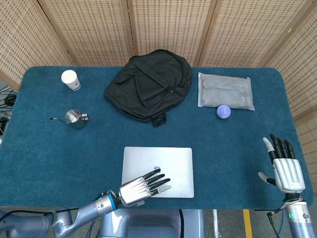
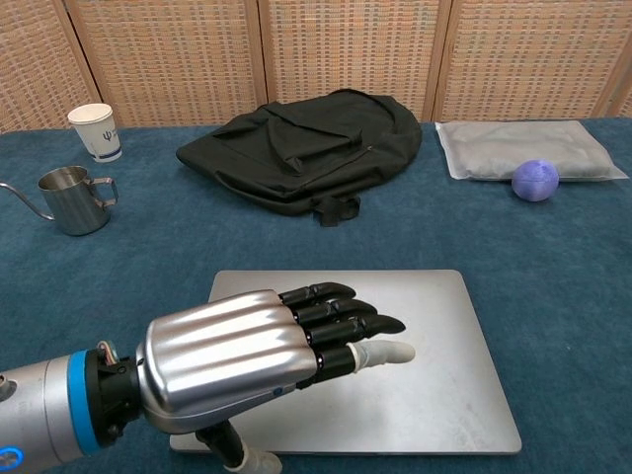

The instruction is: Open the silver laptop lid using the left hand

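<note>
1. The left hand (image 2: 247, 360) is hovering flat over the closed silver laptop (image 1: 171, 161) at the table's (image 1: 233, 148) near edge, fingers extended and slightly apart, gripping nothing; the lid is lying shut, its lifting not yet begun.
2. The right hand (image 1: 284, 166) is idling with fingers spread and nothing in them at the table's right edge; the laptop is showing smooth matte metal, rounded corners, against napped blue cloth.

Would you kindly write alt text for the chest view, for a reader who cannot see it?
The robot's left hand, fingers extended, hovers over the closed silver laptop on a blue table. Behind lie a black backpack, a paper cup, a steel pitcher, a grey pouch and a purple ball.
</note>
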Robot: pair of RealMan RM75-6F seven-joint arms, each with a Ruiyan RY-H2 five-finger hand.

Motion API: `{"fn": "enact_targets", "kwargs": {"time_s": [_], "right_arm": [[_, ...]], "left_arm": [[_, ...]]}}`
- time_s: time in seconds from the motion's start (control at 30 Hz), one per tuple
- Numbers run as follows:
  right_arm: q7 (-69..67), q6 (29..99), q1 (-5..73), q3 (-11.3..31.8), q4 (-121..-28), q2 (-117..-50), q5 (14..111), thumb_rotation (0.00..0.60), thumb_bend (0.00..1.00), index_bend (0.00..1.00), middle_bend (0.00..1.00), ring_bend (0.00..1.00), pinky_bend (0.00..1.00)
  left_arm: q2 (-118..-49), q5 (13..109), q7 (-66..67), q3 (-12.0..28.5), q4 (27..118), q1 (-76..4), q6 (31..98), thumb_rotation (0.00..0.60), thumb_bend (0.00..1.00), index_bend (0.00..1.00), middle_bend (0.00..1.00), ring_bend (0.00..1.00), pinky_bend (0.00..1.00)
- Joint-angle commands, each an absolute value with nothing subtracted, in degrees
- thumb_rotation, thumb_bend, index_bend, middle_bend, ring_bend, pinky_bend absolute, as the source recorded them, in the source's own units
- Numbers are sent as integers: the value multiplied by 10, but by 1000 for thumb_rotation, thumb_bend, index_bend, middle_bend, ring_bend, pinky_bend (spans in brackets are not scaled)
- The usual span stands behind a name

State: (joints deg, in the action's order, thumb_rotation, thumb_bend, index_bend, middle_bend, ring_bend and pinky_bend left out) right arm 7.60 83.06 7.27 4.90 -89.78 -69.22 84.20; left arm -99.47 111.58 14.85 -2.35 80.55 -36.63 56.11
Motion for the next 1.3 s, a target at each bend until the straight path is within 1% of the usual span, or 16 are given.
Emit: {"fn": "enact_targets", "kwargs": {"time_s": [0.03,0.23,0.9,1.3], "right_arm": [[74,830,73,49,-898,-691,842,600,0,0,0,0,0],[71,829,73,49,-899,-689,842,600,0,0,0,0,0],[62,829,73,50,-902,-685,841,600,0,0,0,0,0],[56,827,74,50,-902,-683,840,600,0,0,0,0,0]], "left_arm": [[-1000,1108,155,-21,804,-370,558,600,0,0,0,0,0],[-1008,1095,176,-16,800,-378,551,600,0,0,0,0,0],[-1053,1059,180,-22,766,-395,549,600,0,0,0,0,0],[-1072,1042,192,-17,756,-407,543,600,4,0,0,0,0]]}}
